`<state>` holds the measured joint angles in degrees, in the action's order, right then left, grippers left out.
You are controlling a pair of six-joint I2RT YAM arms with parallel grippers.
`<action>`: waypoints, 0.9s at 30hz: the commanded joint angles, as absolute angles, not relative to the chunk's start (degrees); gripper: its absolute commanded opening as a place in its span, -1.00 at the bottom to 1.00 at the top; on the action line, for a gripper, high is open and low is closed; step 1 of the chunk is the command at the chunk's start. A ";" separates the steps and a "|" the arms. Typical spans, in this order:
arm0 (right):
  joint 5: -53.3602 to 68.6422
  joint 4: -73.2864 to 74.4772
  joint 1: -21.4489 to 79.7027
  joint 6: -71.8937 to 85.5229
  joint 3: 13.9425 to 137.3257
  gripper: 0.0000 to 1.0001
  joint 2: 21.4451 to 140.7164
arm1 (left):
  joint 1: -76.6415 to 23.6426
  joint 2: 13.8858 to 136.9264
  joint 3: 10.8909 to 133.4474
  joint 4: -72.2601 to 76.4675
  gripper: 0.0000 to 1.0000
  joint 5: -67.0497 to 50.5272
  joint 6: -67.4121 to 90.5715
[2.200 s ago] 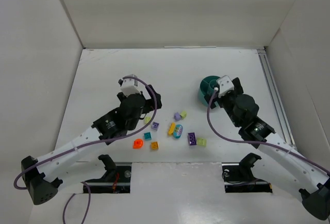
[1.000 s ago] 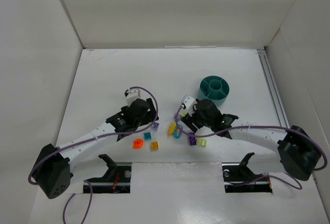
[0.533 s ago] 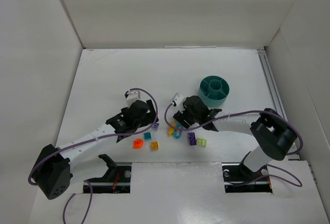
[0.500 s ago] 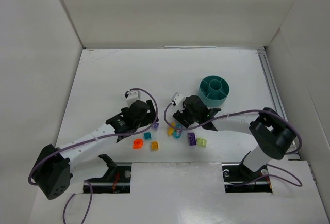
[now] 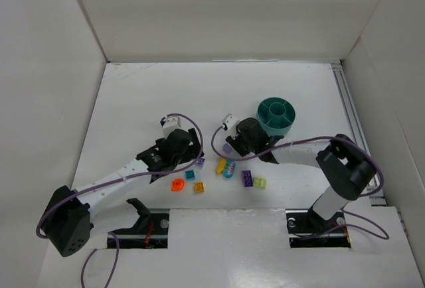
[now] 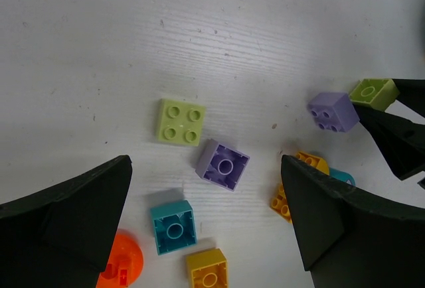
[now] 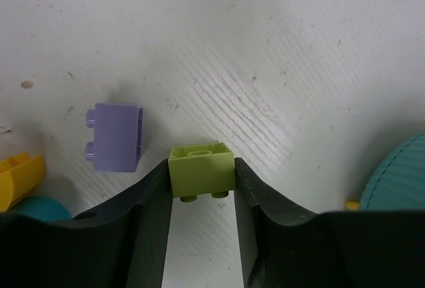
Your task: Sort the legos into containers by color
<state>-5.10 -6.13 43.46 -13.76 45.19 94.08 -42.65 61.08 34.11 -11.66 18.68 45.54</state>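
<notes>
- The right gripper (image 7: pixel 202 175) is pinching a pale green brick (image 7: pixel 201 162) between its fingertips, one finger flat on each side face. Whether the brick is already off the table (image 5: pixel 146 102), I cannot tell.
- This brick is near the middle of the table, with the teal cup (image 5: pixel 271 129) close by to the right and a little farther. A lilac brick (image 7: pixel 116 137) lies just beside it, not touching.
- The step in hand, as I judge it, is to lift the brick and carry it to the cup.
- The hold is only at the tips, so the brick may turn or slip. It is better to rise straight up first and then travel slowly.
- Rising before going sideways also keeps the fingers from sweeping the lilac brick.
- The cup has inner dividers. The fingers should come low over one compartment before they let go, so the brick does not bounce out.
- The left gripper (image 6: pixel 206 168) is spread wide and holds nothing. It hangs over a purple brick (image 6: pixel 222 164) and a second pale green brick (image 6: pixel 180 121).
- That second green brick should later go in the same compartment.
</notes>
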 commanded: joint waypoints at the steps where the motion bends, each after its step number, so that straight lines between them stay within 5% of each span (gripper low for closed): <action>1: -3.87 -8.96 42.81 -14.76 46.15 -0.44 90.10 | -42.45 59.50 34.80 -12.04 0.87 19.86 45.53; 13: -10.37 1.31 34.99 -21.61 47.55 -0.48 70.06 | -41.31 63.36 34.80 -10.90 0.89 18.81 44.47; 27: -7.38 3.25 28.30 -27.77 56.51 -0.37 79.88 | -37.88 69.43 36.39 -9.84 0.84 16.44 43.42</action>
<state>-8.29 3.53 28.69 -25.87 53.15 79.18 -38.11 69.28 34.15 -11.18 16.67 44.01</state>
